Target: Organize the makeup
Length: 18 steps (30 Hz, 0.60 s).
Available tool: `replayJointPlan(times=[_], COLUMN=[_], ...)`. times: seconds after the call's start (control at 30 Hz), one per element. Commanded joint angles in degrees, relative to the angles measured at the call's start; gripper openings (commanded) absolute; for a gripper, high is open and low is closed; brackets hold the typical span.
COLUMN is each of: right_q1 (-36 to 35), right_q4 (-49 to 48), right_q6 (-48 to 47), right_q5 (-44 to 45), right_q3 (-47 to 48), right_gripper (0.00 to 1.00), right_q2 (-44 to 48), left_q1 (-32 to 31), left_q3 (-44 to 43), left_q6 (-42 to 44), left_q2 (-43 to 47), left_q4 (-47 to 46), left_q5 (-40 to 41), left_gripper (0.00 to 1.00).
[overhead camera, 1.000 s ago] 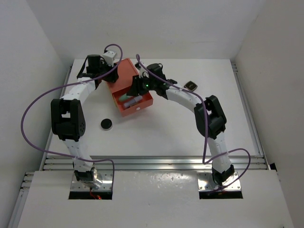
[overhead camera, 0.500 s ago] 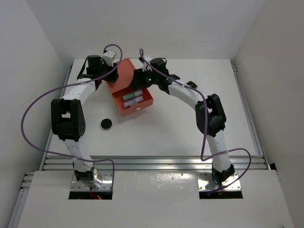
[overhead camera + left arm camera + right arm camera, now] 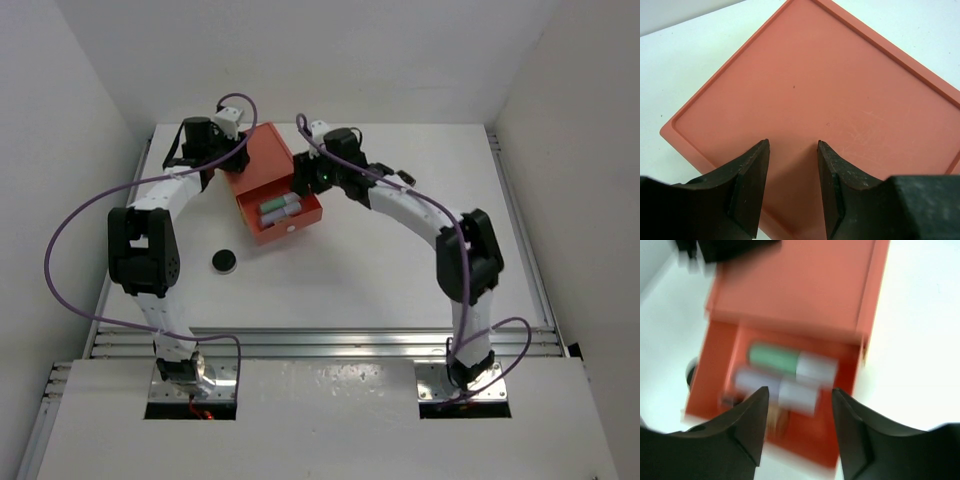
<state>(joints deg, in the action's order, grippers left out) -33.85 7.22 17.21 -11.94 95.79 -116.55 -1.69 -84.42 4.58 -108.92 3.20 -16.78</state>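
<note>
The right arm has shifted a little over the open drawer [image 3: 283, 217] of the orange drawer box [image 3: 262, 160]. A second ago it hung right over the tray; now it is still over the drawer. That reads as a drop-off finished, with the arm free for the next item.

The right gripper [image 3: 800, 395] is about half open with nothing between its fingers. The left gripper [image 3: 792, 145] has its fingers parted too. It hovers just over the flat top of the box, and I cannot tell if it touches.

Inside the drawer two tubes lie side by side, a green-and-white tube [image 3: 790, 362] and a paler tube [image 3: 775, 387]. Smaller blurred things sit nearer the drawer front, too smeared to name.

Out on the table [image 3: 350, 270], the black round disc [image 3: 224, 261] lies well apart from the box. A small dark item [image 3: 405, 177] shows just beside the right arm.
</note>
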Motion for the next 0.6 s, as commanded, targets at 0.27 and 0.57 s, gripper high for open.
replayJointPlan(times=[0.27,0.57], right_q1=[-5.8,-4.7], right_q4=[-4.4,-21.5], right_q6=[-2.0,2.9], right_q5=[0.1,2.3], right_q3=[-28.5,-18.5], right_gripper=[0.0,0.0], right_q2=[17.3,2.4], left_q1=[1.1,1.6], left_q3=[3.6,3.6], left_q6=[-1.5,-1.0], left_q2=[-2.7,-2.7], left_q4=[9.2,9.2], left_q5=[2.1,2.1], left_gripper=[0.49,0.49])
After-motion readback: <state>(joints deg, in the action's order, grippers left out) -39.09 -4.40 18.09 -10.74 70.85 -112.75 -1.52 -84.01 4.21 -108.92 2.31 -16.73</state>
